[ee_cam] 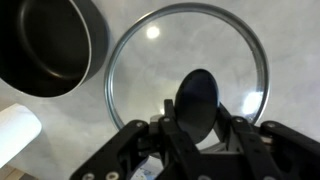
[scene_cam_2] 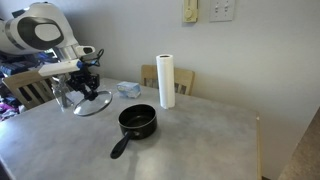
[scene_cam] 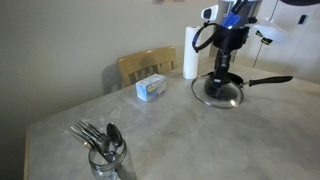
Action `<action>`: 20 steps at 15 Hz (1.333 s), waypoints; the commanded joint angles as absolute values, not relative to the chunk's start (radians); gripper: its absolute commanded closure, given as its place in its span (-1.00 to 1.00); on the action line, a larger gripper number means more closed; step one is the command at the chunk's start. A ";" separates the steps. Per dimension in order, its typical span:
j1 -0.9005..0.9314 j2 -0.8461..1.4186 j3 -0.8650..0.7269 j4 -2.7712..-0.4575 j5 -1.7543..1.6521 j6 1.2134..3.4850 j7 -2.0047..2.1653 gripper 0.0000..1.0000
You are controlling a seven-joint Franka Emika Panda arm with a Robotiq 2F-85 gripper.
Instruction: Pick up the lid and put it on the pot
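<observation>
The glass lid point(ee_cam: 190, 45) with a metal rim is held above the table beside the black pot point(ee_cam: 45, 45). In the wrist view my gripper point(ee_cam: 197, 122) is straight above the lid, with its fingers closed against both sides of the black knob. Both exterior views show the gripper point(scene_cam: 225, 72) point(scene_cam_2: 88, 88) low over the lid point(scene_cam: 222, 95) point(scene_cam_2: 93, 104). The pot point(scene_cam_2: 137, 121) stands apart from the lid, empty and uncovered, with its long handle point(scene_cam: 272, 80) pointing away. The lid is lifted off the table.
A white paper towel roll point(scene_cam_2: 167, 80) stands behind the pot. A blue and white box point(scene_cam: 151, 88) lies near a wooden chair point(scene_cam: 145, 65). A glass jar of cutlery point(scene_cam: 105, 150) stands at the table's near corner.
</observation>
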State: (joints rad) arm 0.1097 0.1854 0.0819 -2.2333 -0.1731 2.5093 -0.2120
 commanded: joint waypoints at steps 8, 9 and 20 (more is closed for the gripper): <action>-0.054 0.339 0.020 -1.977 -0.084 2.511 -0.366 0.72; -0.062 0.350 0.011 -1.965 -0.096 2.521 -0.360 0.72; -0.108 0.440 -0.063 -1.920 -0.133 2.490 -0.320 0.72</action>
